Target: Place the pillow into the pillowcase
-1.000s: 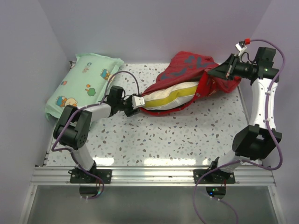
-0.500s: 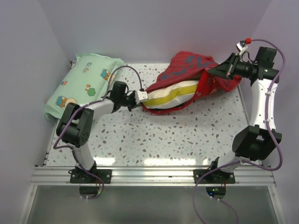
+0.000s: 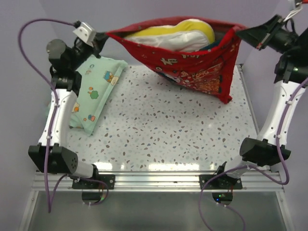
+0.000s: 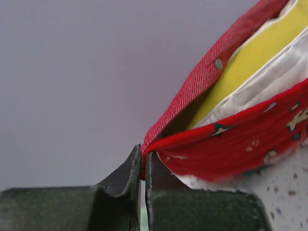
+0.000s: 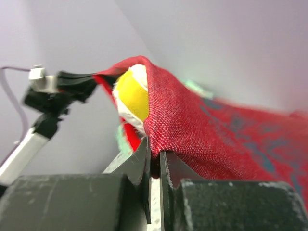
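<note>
The red pillowcase [image 3: 197, 65] hangs in the air between both arms, its open mouth stretched upward. My left gripper [image 3: 102, 36] is shut on the left corner of the opening, and in the left wrist view the jaws pinch the red hem [image 4: 144, 161]. My right gripper [image 3: 239, 32] is shut on the right corner; the fabric [image 5: 192, 125] is clamped between its jaws. The cream-yellow pillow [image 3: 168, 36] lies inside the case, its top edge bulging above the rim. The pillow [image 4: 250, 62] also shows yellow and white inside the mouth in the left wrist view.
A mint-green cartoon-print pillow [image 3: 96, 91] lies on the speckled table [image 3: 159, 134] at the left, below the left arm. Lilac walls [image 3: 144, 12] close the back and both sides. The lower corner of the hanging case reaches down near the table at the right.
Both arms have risen and spread apart, lifting the pillowcase off the table with the pillow inside. The left gripper closed on the case's left corner. The green pillow lies as before.
</note>
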Available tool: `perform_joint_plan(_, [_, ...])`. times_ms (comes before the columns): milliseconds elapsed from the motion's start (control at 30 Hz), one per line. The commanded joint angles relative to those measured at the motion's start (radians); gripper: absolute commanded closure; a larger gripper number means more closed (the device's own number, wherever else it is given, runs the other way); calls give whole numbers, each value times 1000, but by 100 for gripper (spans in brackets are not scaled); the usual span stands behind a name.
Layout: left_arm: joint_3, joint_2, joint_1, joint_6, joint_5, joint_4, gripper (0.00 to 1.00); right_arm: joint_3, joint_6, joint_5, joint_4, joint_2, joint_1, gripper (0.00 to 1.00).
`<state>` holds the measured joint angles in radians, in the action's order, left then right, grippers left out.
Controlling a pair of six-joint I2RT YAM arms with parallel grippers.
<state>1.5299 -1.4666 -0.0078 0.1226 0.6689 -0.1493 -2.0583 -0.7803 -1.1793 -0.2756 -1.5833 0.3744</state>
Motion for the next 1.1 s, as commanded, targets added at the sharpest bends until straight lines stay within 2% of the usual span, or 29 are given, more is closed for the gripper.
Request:
perform_joint_plan(0, [180, 68, 6, -184, -55, -158, 100, -205, -157, 102, 266, 31, 52, 100])
perform_joint_plan(33, [282, 55, 6, -214, -63, -150, 100, -251, -165, 133, 271, 5, 78, 100])
perform_joint_plan(67, [330, 36, 6, -227, -71, -145, 100, -340, -172, 159, 271, -7, 90, 100])
perform_joint_plan(133, [410, 19, 6, -253, -74, -154, 100, -387, -191, 227, 271, -17, 101, 100])
perform_joint_plan(200, [487, 3, 6, -273, -62, -145, 100, -276, -264, 216, 317, 18, 86, 100])
perform_joint_plan(267, [460, 9, 6, -298, -6, -96, 100, -78, -258, 195, 323, 92, 45, 100])
perform_joint_plan(300, [419, 20, -3, -281, 1, -82, 100, -12, -178, 179, 279, 120, 3, 100])
perform_joint_plan(333, [300, 40, -11, -249, -20, -81, 100, 44, -112, 187, 204, 149, -20, 100])
perform_joint_plan(400, [218, 80, -14, -239, -12, -82, 100, 176, 5, 198, 129, 222, -57, 100])
perform_joint_plan(433, [201, 74, -14, -242, -28, -72, 100, 203, 7, 187, 133, 232, -72, 100])
perform_joint_plan(500, [257, 48, 0, -253, -49, -52, 100, 124, 12, 181, 101, 182, -39, 100])
perform_joint_plan(533, [365, 13, 6, -267, -90, -50, 100, 45, -2, 187, 99, 149, -10, 100])
perform_joint_plan(567, [424, -3, 34, -282, -118, -77, 100, -115, -46, 191, 131, 119, 30, 100])
perform_joint_plan(600, [485, -20, 45, -293, -149, -90, 100, -185, -195, 190, 270, 52, 113, 100])
perform_joint_plan(633, [621, -58, 52, -294, -213, -95, 100, -309, -280, 205, 358, 24, 151, 100])
perform_joint_plan(667, [680, -73, 58, -294, -245, -101, 100, -363, -413, 217, 422, -30, 185, 100])
perform_joint_plan(700, [729, -87, 61, -294, -268, -107, 100, -411, -450, 233, 485, -49, 233, 100])
perform_joint_plan(767, [802, -98, 62, -279, -302, -137, 100, -476, -470, 277, 492, -64, 254, 100])
perform_joint_plan(800, [784, -92, 63, -273, -310, -148, 100, -449, -465, 288, 498, -32, 258, 100])
perform_joint_plan(867, [739, -66, 62, -267, -304, -153, 100, -248, -470, 285, 577, 23, 255, 100])
perform_joint_plan(933, [615, -16, 62, -241, -272, -141, 100, -130, -400, 264, 544, 91, 248, 100])
perform_joint_plan(1000, [480, 26, 62, -203, -264, -147, 100, -106, -311, 207, 497, 118, 253, 100])
perform_joint_plan(1067, [420, 77, 63, -180, -233, -147, 100, -103, -265, 184, 477, 155, 258, 100])
